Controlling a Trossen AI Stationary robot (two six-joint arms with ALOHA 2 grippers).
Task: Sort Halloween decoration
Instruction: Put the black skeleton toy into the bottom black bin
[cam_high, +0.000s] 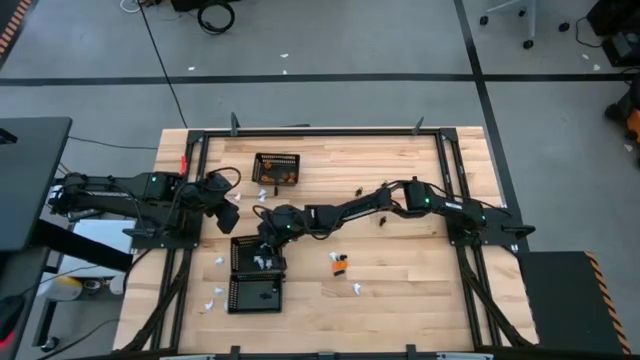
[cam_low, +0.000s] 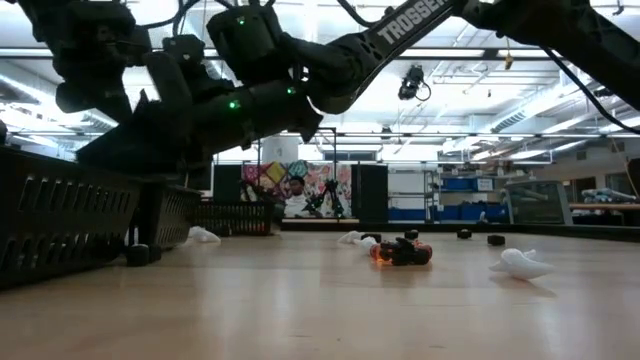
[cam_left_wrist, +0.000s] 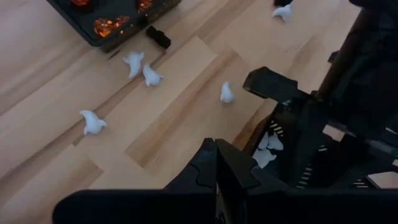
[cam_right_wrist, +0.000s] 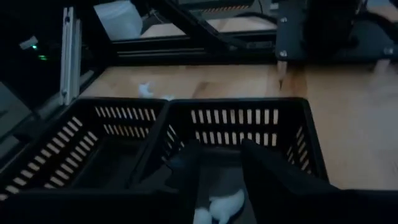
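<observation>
right end effector (cam_right_wrist: 217, 165) | fingers parted, empty | above basket (cam_right_wrist: 292, 134) | white pieces (cam_right_wrist: 217, 208) just below

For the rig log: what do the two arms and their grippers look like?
Both arms are dark, jointed, with black cables looped along them and small green lights at the joints. The right arm carries white TROSSEN lettering. The left gripper and right gripper each have two flat, dark, angular fingers.

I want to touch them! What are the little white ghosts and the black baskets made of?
The white ghosts look like soft, matte plastic or rubber: smooth, rounded, dull, though I can't be sure. The black baskets look like hard moulded plastic, with even slots in straight walls.
</observation>
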